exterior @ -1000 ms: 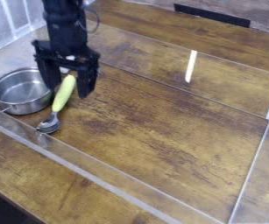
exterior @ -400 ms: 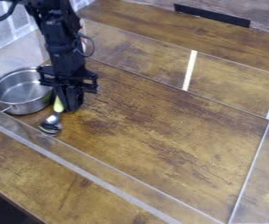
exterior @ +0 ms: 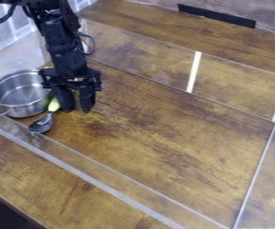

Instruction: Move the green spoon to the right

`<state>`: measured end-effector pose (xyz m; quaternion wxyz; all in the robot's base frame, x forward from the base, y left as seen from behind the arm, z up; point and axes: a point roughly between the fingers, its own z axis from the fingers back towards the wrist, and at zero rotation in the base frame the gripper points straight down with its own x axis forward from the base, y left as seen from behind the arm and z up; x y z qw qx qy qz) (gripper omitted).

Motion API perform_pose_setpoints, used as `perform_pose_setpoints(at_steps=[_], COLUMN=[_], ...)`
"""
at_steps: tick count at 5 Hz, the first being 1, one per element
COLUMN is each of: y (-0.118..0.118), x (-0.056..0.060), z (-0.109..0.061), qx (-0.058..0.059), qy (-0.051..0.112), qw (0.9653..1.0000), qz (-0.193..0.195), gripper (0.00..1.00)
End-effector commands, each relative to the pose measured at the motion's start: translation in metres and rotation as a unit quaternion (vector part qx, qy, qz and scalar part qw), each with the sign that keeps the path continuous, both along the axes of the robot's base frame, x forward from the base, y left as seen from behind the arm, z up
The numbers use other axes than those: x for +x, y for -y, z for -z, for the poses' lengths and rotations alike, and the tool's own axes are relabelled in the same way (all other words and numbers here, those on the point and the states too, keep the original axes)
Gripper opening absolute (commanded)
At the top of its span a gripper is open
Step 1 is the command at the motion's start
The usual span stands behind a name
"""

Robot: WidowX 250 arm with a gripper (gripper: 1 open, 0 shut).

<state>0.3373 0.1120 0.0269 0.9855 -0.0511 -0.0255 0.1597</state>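
The wooden table (exterior: 164,125) fills nearly the whole view, its brown grain running from the upper left toward the lower right, and low clear plastic walls (exterior: 116,192) fence off a work area on it. The black robot arm (exterior: 54,31) comes down from the top left corner and stands almost upright over the left part of the table.

The round steel pot (exterior: 18,92) sits at about 9 o'clock from the arm's lower end, just beside it, open side up.

The gripper (exterior: 72,100) points straight down at the tabletop, its two dark fingers (exterior: 87,95) reaching to or nearly to the wood. The jaws stand apart, with a clear gap between them, and both fingertips are to the right of the visible part of the spoon's handle rather than on either side of it; whether a finger touches the handle cannot be told at this size.

The green spoon (exterior: 52,107) lies on the table between the pot and the gripper. Only a short yellow-green stretch of its handle shows, right at the gripper's left finger, at roughly 9 to 10 o'clock from the point between the fingertips. From there the spoon runs down and to the left, toward 7 o'clock, and its shiny metal bowl rests on the wood near the clear wall, just below the pot. The upper end of the handle is hidden behind the gripper.
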Motion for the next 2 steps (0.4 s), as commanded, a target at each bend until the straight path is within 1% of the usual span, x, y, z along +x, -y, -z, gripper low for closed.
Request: perform_pose_setpoints(at_steps=[1, 2], y=[-0.0094, -0.0039], x=[0.0015, 0.0003], z=[-0.0205, -0.0221], qx=[0.01, 0.008], qy=[0.026, 0.027], qw=[0.9988, 0.9991], qz=[-0.041, -0.033], gripper=[0.0, 0.0])
